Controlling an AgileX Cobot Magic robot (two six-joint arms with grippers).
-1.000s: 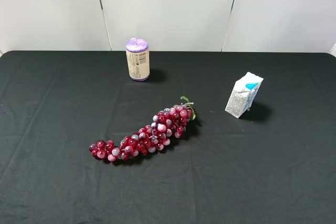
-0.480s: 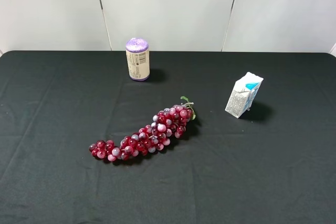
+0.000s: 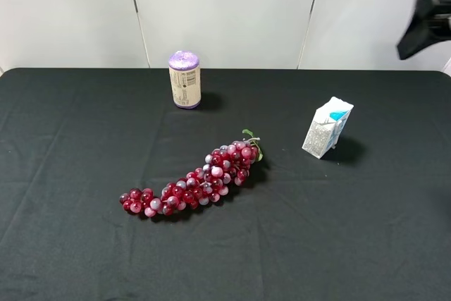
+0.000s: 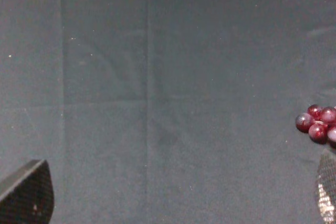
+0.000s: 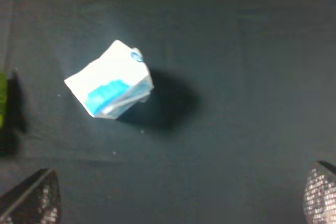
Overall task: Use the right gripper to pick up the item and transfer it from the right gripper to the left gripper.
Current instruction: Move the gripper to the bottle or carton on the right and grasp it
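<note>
Hovering with both hands released, we hold our right hand (image 5: 173, 200) well above the item (image 5: 107, 87), which stands on the black worktop (image 3: 366, 244) beneath it, while the grape bunch (image 3: 194, 185) lies beyond the item toward our left hand (image 4: 176, 198), the purple-topped can (image 3: 184, 80) farther off.

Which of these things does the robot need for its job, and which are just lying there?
For the job: white drink carton; right gripper, open and empty; left gripper, open and empty.

Just lying about: red grape bunch; purple-topped can.
</note>
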